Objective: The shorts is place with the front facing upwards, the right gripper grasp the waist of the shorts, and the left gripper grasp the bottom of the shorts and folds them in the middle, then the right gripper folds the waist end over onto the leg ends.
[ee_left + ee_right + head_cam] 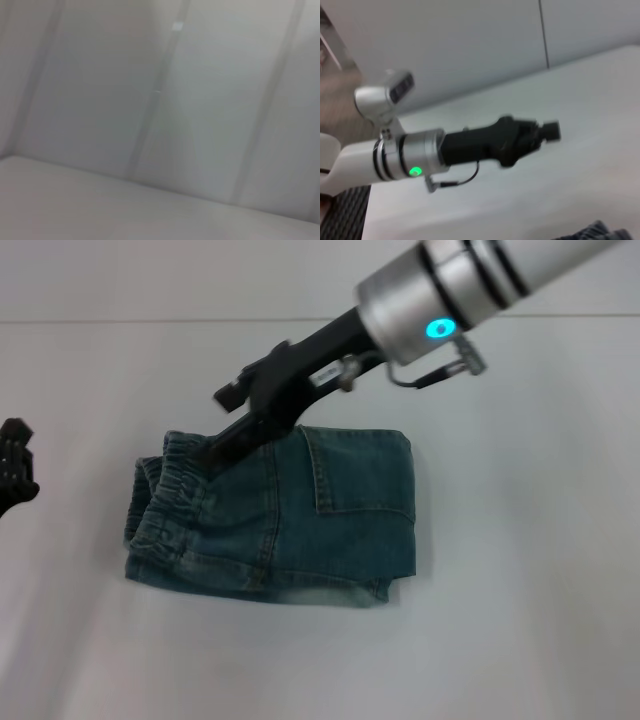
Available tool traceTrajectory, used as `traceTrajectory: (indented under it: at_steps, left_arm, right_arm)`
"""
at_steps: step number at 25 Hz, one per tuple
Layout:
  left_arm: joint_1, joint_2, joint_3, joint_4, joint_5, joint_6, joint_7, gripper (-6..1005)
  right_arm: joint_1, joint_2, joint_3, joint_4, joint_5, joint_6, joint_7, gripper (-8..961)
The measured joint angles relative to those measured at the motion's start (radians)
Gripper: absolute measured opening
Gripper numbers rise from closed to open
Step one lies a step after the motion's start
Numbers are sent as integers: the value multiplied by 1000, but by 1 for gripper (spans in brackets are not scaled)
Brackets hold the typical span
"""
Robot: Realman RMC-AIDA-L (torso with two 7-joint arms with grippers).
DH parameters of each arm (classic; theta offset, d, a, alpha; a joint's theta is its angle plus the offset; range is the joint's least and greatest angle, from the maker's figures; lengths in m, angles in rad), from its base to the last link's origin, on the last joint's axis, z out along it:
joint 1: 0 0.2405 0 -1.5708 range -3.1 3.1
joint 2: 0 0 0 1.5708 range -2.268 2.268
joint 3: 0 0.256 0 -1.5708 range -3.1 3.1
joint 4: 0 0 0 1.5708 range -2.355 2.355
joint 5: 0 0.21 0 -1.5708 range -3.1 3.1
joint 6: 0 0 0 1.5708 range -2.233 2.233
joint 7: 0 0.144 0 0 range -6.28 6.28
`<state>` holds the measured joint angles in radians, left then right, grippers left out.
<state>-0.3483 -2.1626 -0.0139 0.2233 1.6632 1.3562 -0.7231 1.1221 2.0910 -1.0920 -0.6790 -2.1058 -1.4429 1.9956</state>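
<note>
From the head camera I saw the denim shorts (275,525) folded on the white desk (520,620), long axis across it — elastic waist toward my left. The right gripper (222,445) sat at the waistband, its jaws open. The left gripper (14,465) was cut off at the edge. The left wrist camera showed only blank wall and a strip of bare desk. On the right wrist camera I saw the left gripper (547,131) — jaws unclear.

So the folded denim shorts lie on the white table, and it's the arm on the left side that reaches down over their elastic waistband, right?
Not quite. In the head view the right gripper reaches down over the waistband of the folded denim shorts on the white table. The left gripper sits off at the view's edge, away from them.
</note>
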Motion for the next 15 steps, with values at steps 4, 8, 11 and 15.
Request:
traceTrajectory:
  at_steps: [4, 8, 11, 15]
  left_arm:
    - [43, 2, 143, 160, 69, 151, -186, 38]
    - [60, 10, 236, 302, 162, 251, -350, 54]
    - [55, 32, 285, 407, 291, 334, -463, 175]
    - [33, 61, 291, 469, 408, 439, -538, 336]
  right_arm:
    - [-195, -9, 6, -155, 78, -53, -6, 898]
    - [-368, -17, 26, -229, 139, -115, -80, 953]
    - [-472, -19, 76, -225, 169, -164, -170, 954]
    - [-573, -19, 181, -159, 198, -212, -288, 953]
